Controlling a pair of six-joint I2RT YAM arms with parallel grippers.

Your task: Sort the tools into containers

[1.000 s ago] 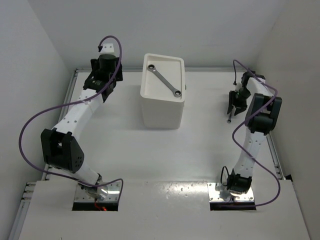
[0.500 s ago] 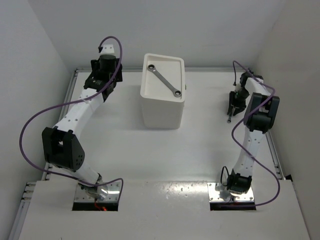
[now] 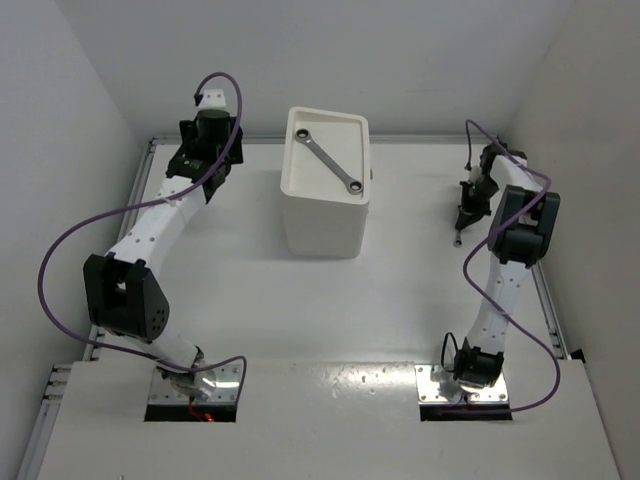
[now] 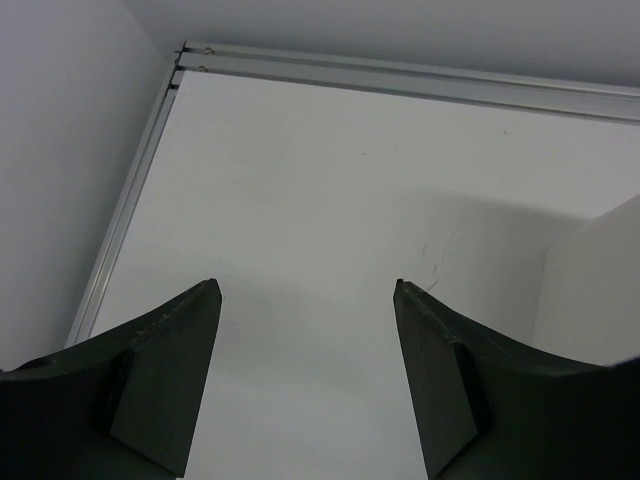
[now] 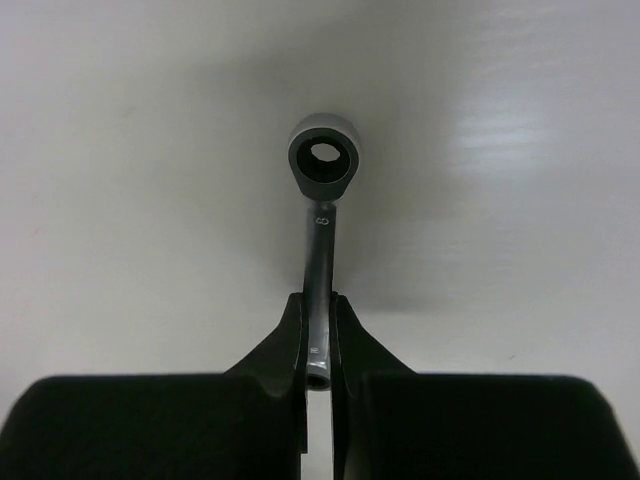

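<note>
The white table [image 3: 250, 290] is carrying very little. A white drawer unit [image 3: 322, 225] is standing squarely on it toward the far side, a little left of the middle, and throwing a soft shadow on the surface in front. A metal rail [image 3: 420, 140] is running along the far edge. At the near edge, the two arms' mounting plates [image 3: 195, 385] are sitting side by side. Near the right edge a slim silver wrench [image 5: 320, 230] is hanging low over the bare surface, pinched in the right gripper [image 5: 318, 310]; whether its ring end is touching the table, I cannot tell.
</note>
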